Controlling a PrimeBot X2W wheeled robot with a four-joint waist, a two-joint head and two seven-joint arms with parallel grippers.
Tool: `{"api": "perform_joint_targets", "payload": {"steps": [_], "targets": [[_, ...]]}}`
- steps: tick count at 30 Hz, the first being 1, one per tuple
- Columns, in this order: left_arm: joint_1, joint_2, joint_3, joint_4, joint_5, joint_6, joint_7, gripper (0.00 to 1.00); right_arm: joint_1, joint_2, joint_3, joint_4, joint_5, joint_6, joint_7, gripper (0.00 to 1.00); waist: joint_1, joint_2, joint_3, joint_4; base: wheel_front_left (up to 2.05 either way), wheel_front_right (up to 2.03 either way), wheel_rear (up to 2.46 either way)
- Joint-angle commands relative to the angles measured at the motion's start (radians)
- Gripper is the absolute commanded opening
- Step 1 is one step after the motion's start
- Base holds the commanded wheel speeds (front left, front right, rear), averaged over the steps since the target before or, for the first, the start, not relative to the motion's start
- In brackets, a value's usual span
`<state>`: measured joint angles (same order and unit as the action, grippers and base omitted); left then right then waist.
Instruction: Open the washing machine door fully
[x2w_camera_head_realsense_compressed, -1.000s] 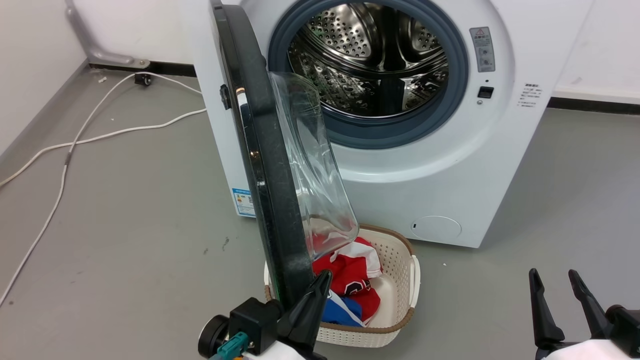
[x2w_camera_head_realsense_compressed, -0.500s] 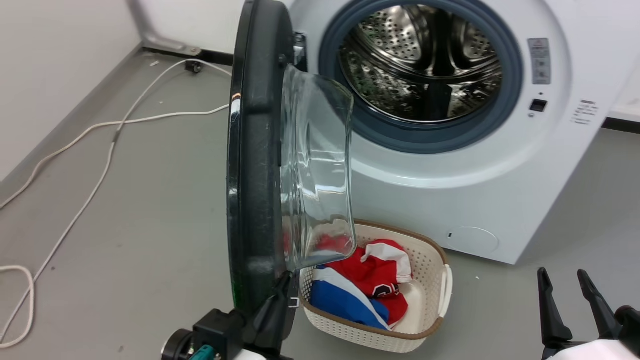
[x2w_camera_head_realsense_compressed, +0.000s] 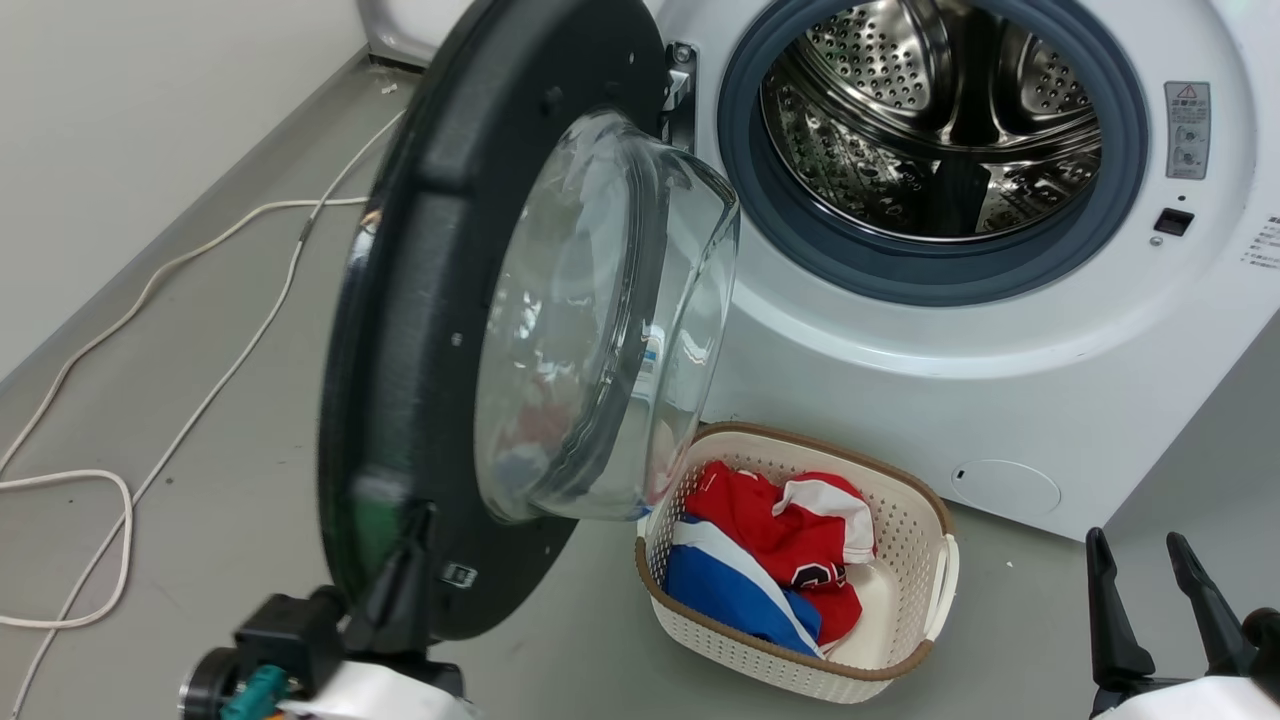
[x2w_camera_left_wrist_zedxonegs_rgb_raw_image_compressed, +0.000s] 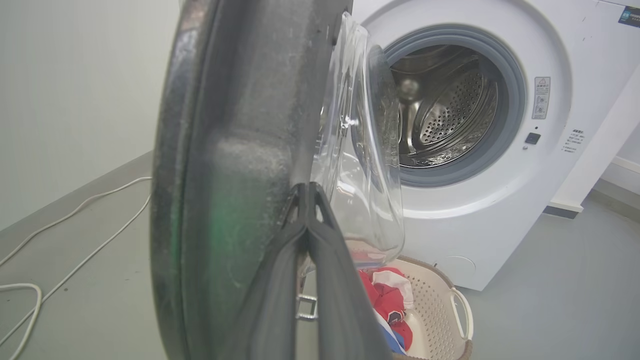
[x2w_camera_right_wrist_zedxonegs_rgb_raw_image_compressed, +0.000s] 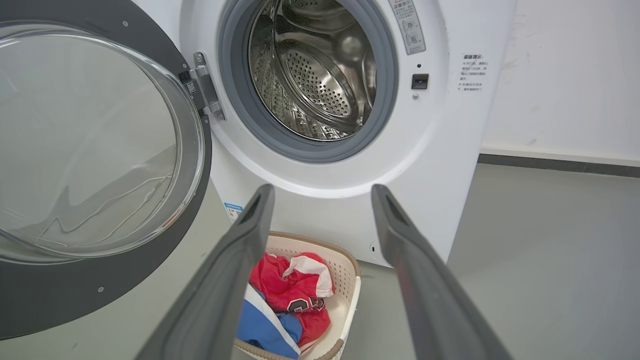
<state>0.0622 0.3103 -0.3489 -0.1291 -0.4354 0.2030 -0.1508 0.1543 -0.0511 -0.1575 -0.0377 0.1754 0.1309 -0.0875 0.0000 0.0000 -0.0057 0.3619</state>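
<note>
The washing machine door (x2w_camera_head_realsense_compressed: 420, 300) stands well out from the drum mouth (x2w_camera_head_realsense_compressed: 930, 130). Its black rim lies right against our left gripper (x2w_camera_left_wrist_zedxonegs_rgb_raw_image_compressed: 307, 189), its glass bowl sits just right of those fingers, and the hinge (x2w_camera_head_realsense_compressed: 680, 85) is far beyond their tips. The left jaws are together, tips meeting, and lie along the inner face of the rim close to the latch. We judge that they are pushing the door rather than clamping it. Our right gripper (x2w_camera_right_wrist_zedxonegs_rgb_raw_image_compressed: 322, 190) hangs with its jaws apart on nothing, and the basket (x2w_camera_head_realsense_compressed: 760, 672) of clothes lies low beyond its tips.

The door looks past halfway but not yet at its stop, so the job in hand is to push it the rest of the way. We should:

- Carry the left jaws round an arc centred on the hinge, not in a straight line, so the tips stay square to the rim.
- Stay out at the free edge, where the leverage is best.
- Stay off the glass beside the jaws, because closed tips could skid on the glossy plastic towards it.
- Push gently and ease off as the hinge stiffens.
- Mind the wall (x2w_camera_head_realsense_compressed: 120, 110) to the left of the jaws.
- Leave the right jaws where they are, clear of the swing.
</note>
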Motion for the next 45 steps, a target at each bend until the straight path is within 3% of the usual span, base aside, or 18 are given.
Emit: {"api": "perform_joint_targets", "payload": {"steps": [1, 14, 32, 38, 45], "targets": [[-0.012, 0.02, 0.024, 0.01, -0.006, 0.003, -0.008, 0.0, -0.014, 0.002, -0.002, -0.007, 0.003, 0.0, -0.002, 1.0, 0.0, 0.0, 0.005, 0.003, 0.0, 0.0, 0.0], [-0.112, 0.117, 0.197, 0.165, -0.109, -0.05, -0.056, 0.0, -0.042, 0.002, 0.001, -0.023, -0.01, 0.0, 0.011, 1.0, 0.0, 0.0, 0.08, -0.056, 0.0, 0.0, 0.0], [-0.303, 0.24, 0.449, 0.495, -0.24, -0.175, -0.111, 0.0, -0.132, 0.002, -0.006, -0.061, -0.054, 0.0, 0.025, 1.0, 0.0, 0.0, 0.257, -0.122, 0.0, 0.0, 0.0], [-0.334, 0.235, 0.48, 0.558, -0.215, -0.201, -0.116, 0.0, -0.141, 0.002, -0.004, -0.051, -0.054, 0.0, 0.017, 1.0, 0.0, 0.0, 0.268, -0.126, 0.0, 0.0, 0.0], [-0.284, 0.164, 0.521, 0.505, -0.135, -0.197, -0.116, 0.0, -0.136, 0.002, 0.002, -0.023, -0.045, 0.0, 0.011, 1.0, 0.0, 0.0, 0.228, -0.13, 0.0, 0.0, 0.0]]}}
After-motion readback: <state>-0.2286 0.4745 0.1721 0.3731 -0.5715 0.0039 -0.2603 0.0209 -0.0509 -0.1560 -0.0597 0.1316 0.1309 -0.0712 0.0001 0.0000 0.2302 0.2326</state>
